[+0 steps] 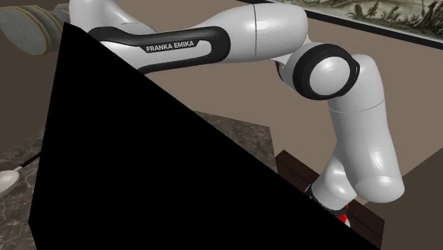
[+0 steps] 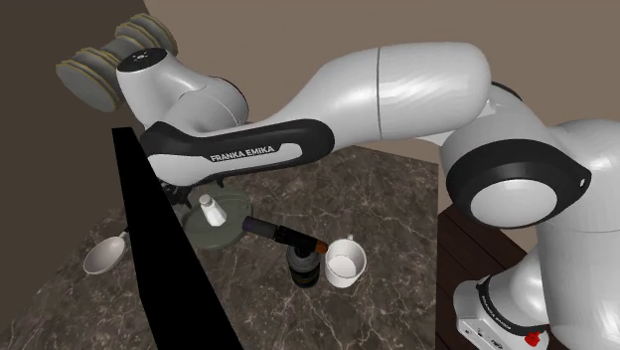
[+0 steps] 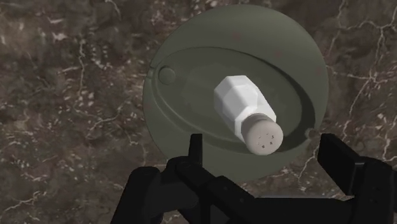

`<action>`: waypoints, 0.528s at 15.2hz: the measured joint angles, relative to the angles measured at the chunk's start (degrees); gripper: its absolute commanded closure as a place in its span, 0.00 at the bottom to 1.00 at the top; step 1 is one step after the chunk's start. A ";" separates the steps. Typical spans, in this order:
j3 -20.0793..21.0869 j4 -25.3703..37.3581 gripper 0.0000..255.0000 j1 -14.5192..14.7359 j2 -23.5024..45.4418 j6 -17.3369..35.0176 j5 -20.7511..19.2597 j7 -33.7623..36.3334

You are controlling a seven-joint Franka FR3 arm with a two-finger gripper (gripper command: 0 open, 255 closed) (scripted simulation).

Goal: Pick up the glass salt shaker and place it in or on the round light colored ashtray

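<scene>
A black area (image 1: pixel 142 177) takes up the lower left and middle of the shoulder view and blocks most of the work surface there. Another narrow black strip rises near the second exterior view's left. Next in bulk is the white arm (image 2: pixel 417 89), which arches over the dark, white-veined marble countertop (image 2: pixel 387 199) with its forearm crossing above the ashtray. The dark brown stand (image 1: pixel 292 169) sits at the arm's base. Grey rolls (image 2: pixel 94 75) are stacked against the wall behind.

On the countertop the round ashtray (image 3: pixel 191 121) lies under the forearm. It is drawn a dull olive-grey rather than a light colour. Toward the second exterior view's right of it lie a dark tube-shaped item (image 2: pixel 278 234) and a dark jar (image 2: pixel 303 268). A white cup (image 2: pixel 345 262) sits just beside the jar. A white spoon (image 2: pixel 102 257) lies on the ashtray's other side, with the black strip between the two.

The shaker (image 3: pixel 245 105) is white and faceted, with a beige perforated top, and it sits inside the ashtray on the dish's floor. The gripper (image 3: pixel 262 145) hovers above it with its fingers (image 3: pixel 194 153) spread wide, touching nothing. The shaker's top shows between them, unclasped.

White lettering (image 1: pixel 174 47) on the arm's dark band reads "FRANKA EMIKA".
</scene>
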 measured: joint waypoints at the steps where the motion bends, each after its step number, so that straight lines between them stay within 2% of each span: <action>1: 0.00 0.02 0.00 0.01 0.01 -0.01 0.00 0.00; 3: 0.00 0.06 0.00 0.02 0.02 -0.06 0.00 0.00; 8: 0.19 5.46 0.00 0.43 -0.55 -5.96 0.23 -0.25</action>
